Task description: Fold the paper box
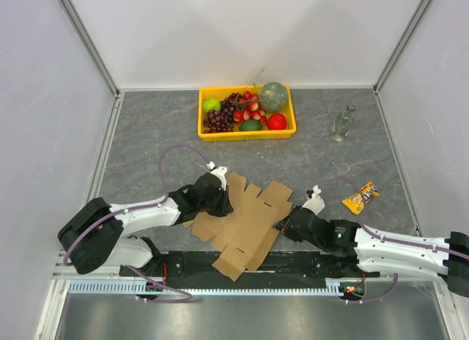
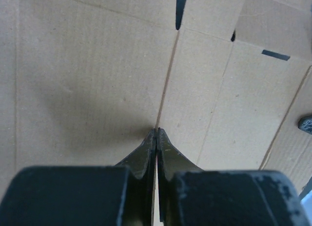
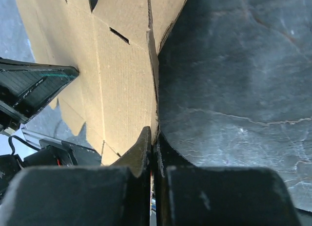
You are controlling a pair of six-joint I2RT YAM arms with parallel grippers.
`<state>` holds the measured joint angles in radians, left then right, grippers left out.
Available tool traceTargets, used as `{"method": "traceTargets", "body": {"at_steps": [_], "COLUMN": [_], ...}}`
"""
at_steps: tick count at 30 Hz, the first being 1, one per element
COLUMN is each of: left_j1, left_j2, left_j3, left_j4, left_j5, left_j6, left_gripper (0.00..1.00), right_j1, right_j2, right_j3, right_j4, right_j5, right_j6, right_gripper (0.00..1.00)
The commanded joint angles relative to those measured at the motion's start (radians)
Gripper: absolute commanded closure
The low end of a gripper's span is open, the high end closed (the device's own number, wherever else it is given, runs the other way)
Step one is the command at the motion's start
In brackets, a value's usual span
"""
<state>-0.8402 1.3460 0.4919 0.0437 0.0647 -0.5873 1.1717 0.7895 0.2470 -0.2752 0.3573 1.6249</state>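
Pins paper box (image 1: 245, 226) crease with left gripper (image 2: 156, 130), jaws shut, empty. Clamps right edge with right gripper (image 3: 152, 133), jaws shut on it, for folding.

White arms (image 1: 139, 215), black joints, purple cables (image 1: 178, 149); left gripper (image 2: 156, 131), right gripper (image 3: 152, 134) black.

Near centre: the box (image 1: 245, 223) lies flat between my two arms and covers most of the table (image 1: 146, 142) there.
Left: my left gripper (image 1: 222, 202) rests closed on the box; I see bare table from it out to the left wall.
Right: my right gripper (image 1: 284, 224) is nipped on the box's right edge, with a packet (image 1: 360, 197) near it.
Far: the crate (image 1: 247, 135) sits by the back wall, with an open strip between it and the box.
Far right: a bottle (image 1: 342, 124) stands well apart from the crate, leaving a gap.
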Motion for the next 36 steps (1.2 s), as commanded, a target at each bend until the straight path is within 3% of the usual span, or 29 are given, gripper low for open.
{"method": "traceTargets", "body": {"at_steps": [1,6,11,16,27,34,36], "left_j1": [-0.003,-0.002,0.003,0.003,0.004,0.003,0.003], "left_j2": [-0.131,-0.214,-0.197,-0.174,-0.042,0.057,0.093], "left_j3": [0.105,0.198,0.211,0.169,0.099,0.039,0.036], "left_j4": [-0.105,-0.172,-0.173,-0.127,-0.021,0.088,0.099], "left_j5": [-0.090,-0.151,-0.155,-0.121,-0.069,0.015,0.018], "left_j6": [0.017,0.090,0.133,0.138,0.153,0.135,0.130], "left_gripper": [0.88,0.77,0.75,0.75,0.78,0.80,0.81], "right_j1": [0.002,-0.096,-0.283,-0.377,-0.546,-0.581,-0.587], "right_j2": [-0.021,-0.004,0.098,0.339,0.617,0.740,0.740], "right_j3": [0.162,0.349,0.510,0.688,0.903,0.937,0.914], "right_j4": [-0.162,-0.329,-0.363,-0.467,-0.503,-0.431,-0.380], "right_j5": [0.190,0.181,-0.042,-0.234,-0.412,-0.468,-0.484], "right_j6": [-0.135,-0.357,-0.688,-0.999,-1.298,-1.337,-1.321], "right_gripper": [1.00,1.00,1.00,1.00,1.00,1.00,0.95]}}
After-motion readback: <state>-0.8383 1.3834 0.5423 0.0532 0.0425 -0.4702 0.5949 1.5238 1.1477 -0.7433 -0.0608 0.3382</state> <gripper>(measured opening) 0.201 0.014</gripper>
